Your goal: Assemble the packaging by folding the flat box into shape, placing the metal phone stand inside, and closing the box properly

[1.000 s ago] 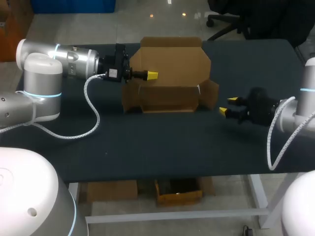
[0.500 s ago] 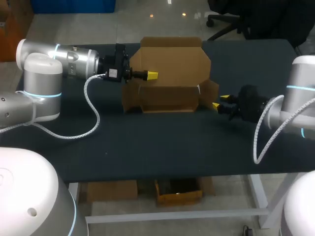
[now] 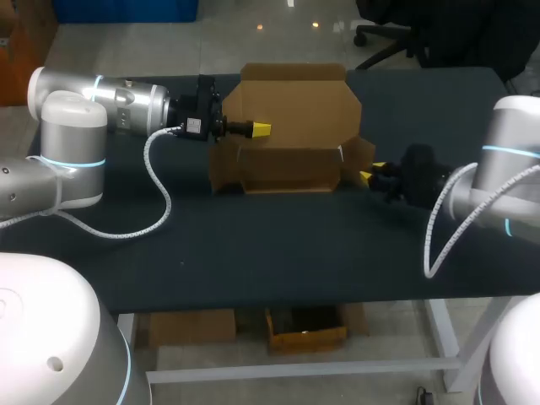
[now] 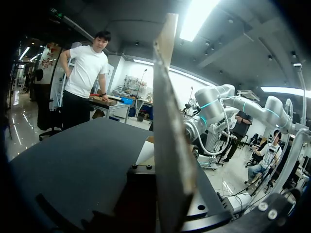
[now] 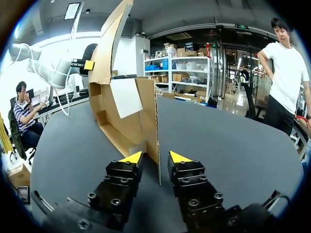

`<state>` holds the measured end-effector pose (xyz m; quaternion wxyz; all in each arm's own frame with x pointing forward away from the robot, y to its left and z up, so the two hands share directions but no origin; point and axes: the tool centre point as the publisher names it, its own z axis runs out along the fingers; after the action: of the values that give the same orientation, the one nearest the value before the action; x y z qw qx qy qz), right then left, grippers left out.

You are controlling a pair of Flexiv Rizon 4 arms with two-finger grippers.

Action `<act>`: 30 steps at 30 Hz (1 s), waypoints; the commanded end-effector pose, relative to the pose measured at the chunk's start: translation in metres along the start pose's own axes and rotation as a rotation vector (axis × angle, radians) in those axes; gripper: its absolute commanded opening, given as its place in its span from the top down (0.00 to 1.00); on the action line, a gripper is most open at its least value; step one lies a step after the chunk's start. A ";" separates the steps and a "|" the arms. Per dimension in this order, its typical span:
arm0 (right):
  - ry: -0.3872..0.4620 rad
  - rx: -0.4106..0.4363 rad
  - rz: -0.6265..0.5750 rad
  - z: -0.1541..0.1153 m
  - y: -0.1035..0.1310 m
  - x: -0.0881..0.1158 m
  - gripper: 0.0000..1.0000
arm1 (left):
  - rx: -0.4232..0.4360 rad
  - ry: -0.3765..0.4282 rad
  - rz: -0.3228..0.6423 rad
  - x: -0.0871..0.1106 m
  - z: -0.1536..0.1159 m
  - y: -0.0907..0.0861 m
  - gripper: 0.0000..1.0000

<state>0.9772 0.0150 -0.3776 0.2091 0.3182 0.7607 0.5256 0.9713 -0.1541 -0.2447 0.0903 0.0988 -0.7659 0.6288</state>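
Right wrist view, thin cardboard flap (image 5: 147, 121), edge-on between parted right tool (image 5: 154, 156)

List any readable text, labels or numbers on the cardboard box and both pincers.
Brown corrugated cardboard box: no print visible.
White rectangular sheet inside it: blank.
Small pale sticker on the black mount behind the left pincer: too small to read.
Right pincer, black with yellow tips: none.

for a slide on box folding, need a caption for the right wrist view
Right gripper with open jaws straddling the upright side flap of the cardboard box.
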 end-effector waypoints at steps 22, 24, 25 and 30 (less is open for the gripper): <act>-0.053 -0.012 -0.014 0.014 0.005 0.014 1.00 | -0.002 0.001 0.000 -0.001 0.001 0.004 1.00; -0.061 -0.010 -0.015 0.015 0.006 0.017 1.00 | -0.002 0.001 0.000 -0.001 0.001 0.004 1.00; -0.065 -0.009 -0.015 0.015 0.007 0.018 1.00 | -0.002 0.001 0.000 -0.001 0.001 0.004 1.00; -0.098 0.004 -0.020 0.016 0.008 0.026 1.00 | -0.002 0.001 0.000 -0.001 0.001 0.004 1.00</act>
<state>0.9737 0.0335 -0.3759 0.2326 0.3259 0.7585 0.5141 0.9717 -0.1522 -0.2439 0.0897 0.0993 -0.7656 0.6292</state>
